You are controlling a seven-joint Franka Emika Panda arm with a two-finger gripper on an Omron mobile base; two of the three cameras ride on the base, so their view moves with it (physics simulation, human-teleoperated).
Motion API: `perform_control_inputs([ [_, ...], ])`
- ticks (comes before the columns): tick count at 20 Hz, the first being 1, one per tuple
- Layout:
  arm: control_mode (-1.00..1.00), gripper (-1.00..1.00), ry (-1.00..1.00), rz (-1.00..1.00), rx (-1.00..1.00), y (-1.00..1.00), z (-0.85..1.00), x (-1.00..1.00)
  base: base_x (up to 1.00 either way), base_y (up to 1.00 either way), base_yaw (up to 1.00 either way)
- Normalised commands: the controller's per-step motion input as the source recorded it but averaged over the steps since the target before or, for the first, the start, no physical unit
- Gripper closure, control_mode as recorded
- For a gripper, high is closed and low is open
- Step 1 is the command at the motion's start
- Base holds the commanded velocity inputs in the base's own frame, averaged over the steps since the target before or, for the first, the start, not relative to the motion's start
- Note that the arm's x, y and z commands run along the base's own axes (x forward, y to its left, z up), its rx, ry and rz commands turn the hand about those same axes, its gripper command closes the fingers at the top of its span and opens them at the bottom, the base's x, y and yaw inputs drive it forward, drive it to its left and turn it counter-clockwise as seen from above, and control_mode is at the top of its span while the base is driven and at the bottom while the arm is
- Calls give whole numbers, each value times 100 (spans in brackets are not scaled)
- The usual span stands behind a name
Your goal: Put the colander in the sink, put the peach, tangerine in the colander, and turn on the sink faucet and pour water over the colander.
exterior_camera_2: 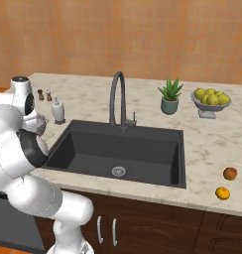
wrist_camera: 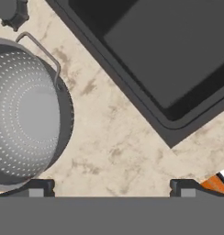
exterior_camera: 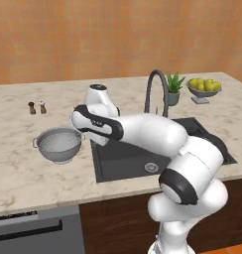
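While colander (wrist_camera: 29,114) (counter-bound) sits, fingers (wrist_camera: 40,187) are open beside it.

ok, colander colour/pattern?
Silver-grey metal, perforated all over with small holes; the colander shows best in the hand view.

orange wall (exterior_camera: 68,34), marble counter (exterior_camera: 24,168), dark cabinets (exterior_camera_2: 143,223)

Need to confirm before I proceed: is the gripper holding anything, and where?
Nothing. The gripper is open above bare counter, beside the colander.
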Motion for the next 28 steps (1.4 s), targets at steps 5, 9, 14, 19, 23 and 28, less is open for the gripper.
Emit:
perform_control_inputs([
  [5,-100,-100,2,-11,0,9,-37,27,0,0,0],
  [9,-100,-100,0,-3,0,4,-29,29,0,0,0],
  [14,-100,-100,0,0,0,13,-34,16,0,0,0],
  [19,-100,-100,0,0,0,13,-27,23,0,0,0],
  [23,-100,-100,0,0,0,7,-23,19,0,0,0],
  [28,-100,-100,0,0,0,5,-15,28,0,0,0],
])
